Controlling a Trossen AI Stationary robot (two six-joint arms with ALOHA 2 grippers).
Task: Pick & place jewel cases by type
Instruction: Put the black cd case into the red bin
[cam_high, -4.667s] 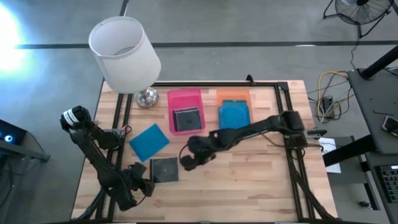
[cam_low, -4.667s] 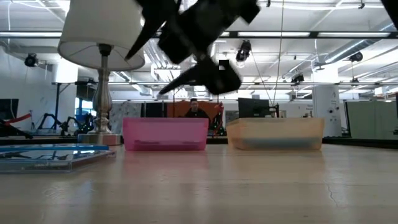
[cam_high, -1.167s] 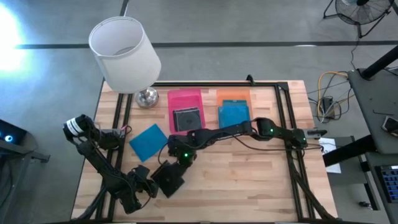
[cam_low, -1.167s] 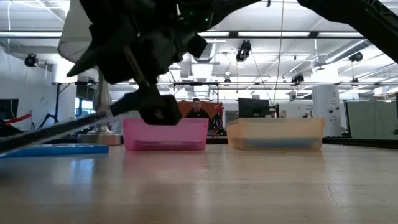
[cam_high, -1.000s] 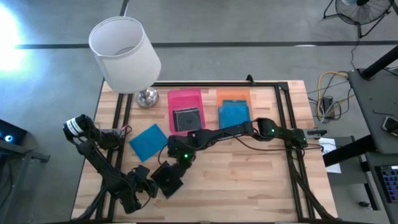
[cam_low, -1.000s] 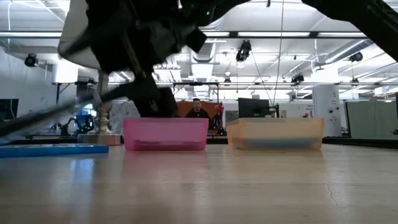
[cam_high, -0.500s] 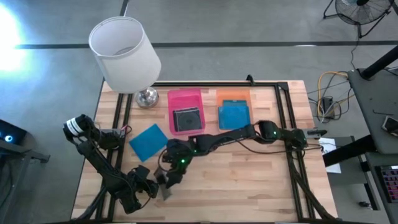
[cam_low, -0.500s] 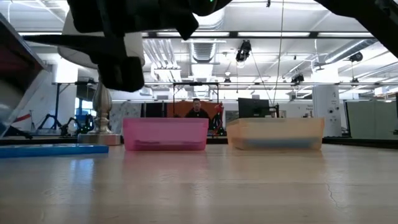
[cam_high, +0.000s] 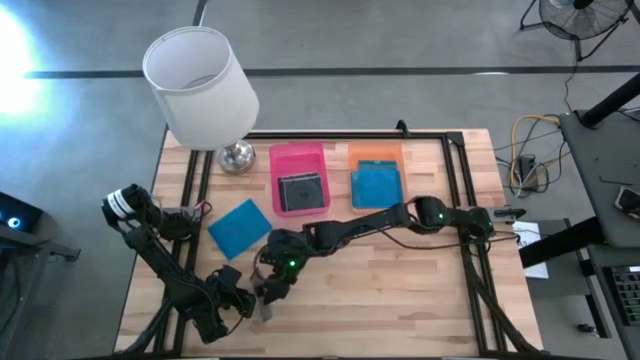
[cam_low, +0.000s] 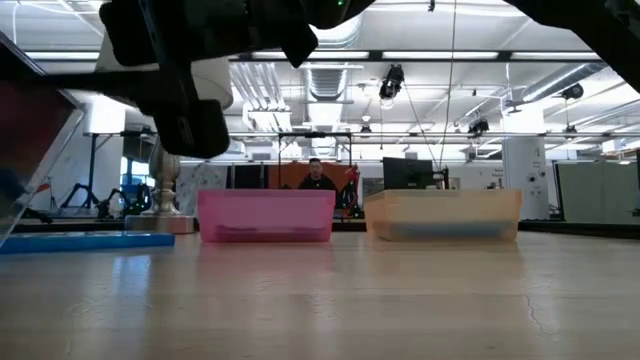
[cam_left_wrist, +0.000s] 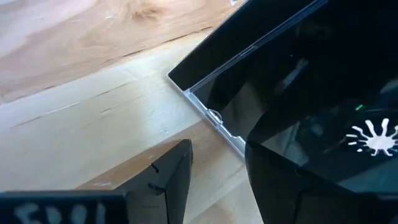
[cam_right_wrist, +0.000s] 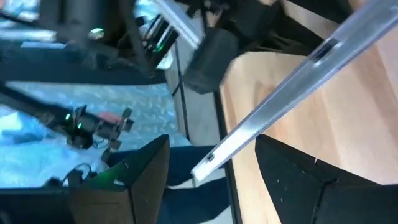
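My right gripper (cam_high: 273, 289) reaches across to the near left of the table and is part open around a clear/dark jewel case (cam_high: 267, 306). The case stands on edge, so from above it shows as a thin strip. In the low view it (cam_low: 25, 150) looms tilted at the left. My left gripper (cam_high: 232, 300) is open just beside it, its fingers short of the case (cam_left_wrist: 261, 68). A blue case (cam_high: 240, 225) lies flat on the table. Another clear/dark case (cam_high: 300, 190) lies in the pink tray (cam_high: 298, 152). Another blue case (cam_high: 377, 186) lies in the orange tray (cam_high: 375, 152). My right gripper has the clear case's end (cam_right_wrist: 214, 158) between its two fingers, one finger (cam_right_wrist: 146, 177) facing either flat face. The arm comes from the table's right. The case is lifted clear of the table, turned on edge and slanting away past the fingers.
A lamp with a white shade (cam_high: 198, 85) stands on its metal base (cam_high: 237, 156) at the far left corner. The trays (cam_low: 265, 215) (cam_low: 443, 215) sit side by side at the far edge. A black frame rail (cam_high: 455, 180) borders the table. Bare wood lies to the near right.
My right gripper has turned and shifted slightly toward the table's near left. The clear case has tipped from lying nearly flat to standing on edge, and has swung closer to the low camera. My left gripper has come down a little.
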